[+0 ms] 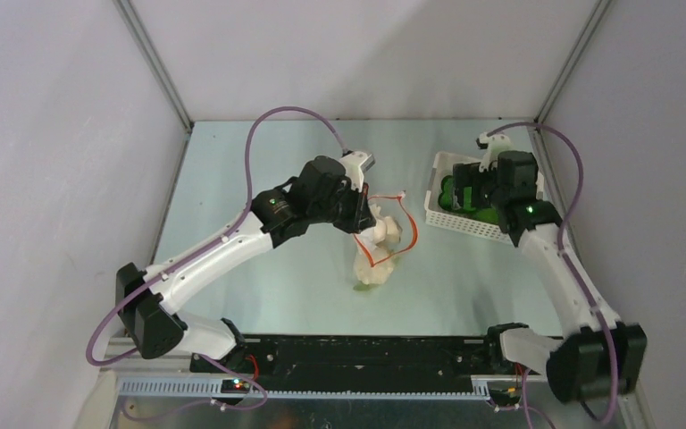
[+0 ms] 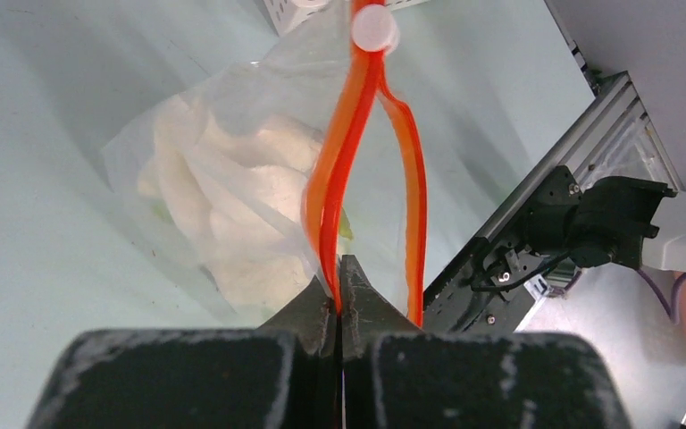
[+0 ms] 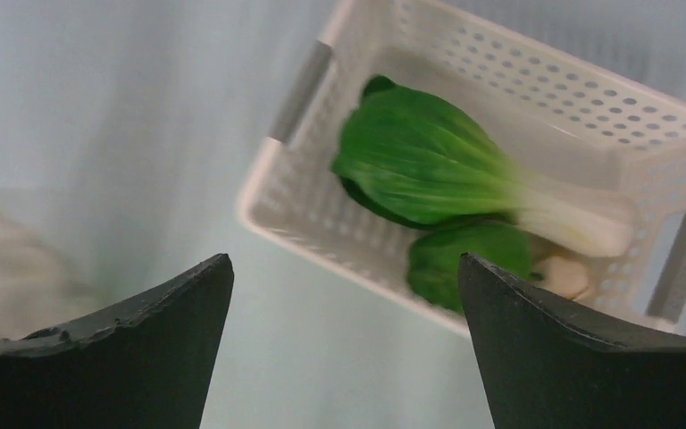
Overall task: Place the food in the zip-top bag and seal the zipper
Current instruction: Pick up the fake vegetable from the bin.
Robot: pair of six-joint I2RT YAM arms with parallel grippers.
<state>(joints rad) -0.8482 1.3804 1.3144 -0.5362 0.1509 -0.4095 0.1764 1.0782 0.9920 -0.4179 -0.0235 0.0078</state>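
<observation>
Closest to the left wrist lens, the left pincer (image 2: 339, 268) is seen with its black jaws pressed together on one lip of the orange-red zipper (image 2: 326, 197). The other lip bows away, so the mouth of the zip-top bag (image 2: 223, 152) is held agape. Cream-white garlic-like pieces (image 2: 241, 206) are seen through the clear film, lying inside the bag on the counter (image 2: 45, 134). A white slider tab (image 2: 373, 27) is carried at the strip's far end.

Farther off, the right pincer (image 3: 344, 264) is held with its jaws wide apart and nothing between them. It hovers over the white perforated basket (image 3: 536, 89), in which two green bok choy pieces (image 3: 420, 156) and a small pale piece (image 3: 564, 275) are lying.

Loading is judged to be the step in hand: part of the food is bagged, the rest waits in the basket, and sealing is not yet begun. The next move is judged to call for the right pincer to be lowered into the basket, closed across a bok choy and carried to the mouth held open by the left.

From above, the left arm is seen stretched forward and bent inward to the counter's middle. The right arm is reached along the right side, its wrist over the basket.
</observation>
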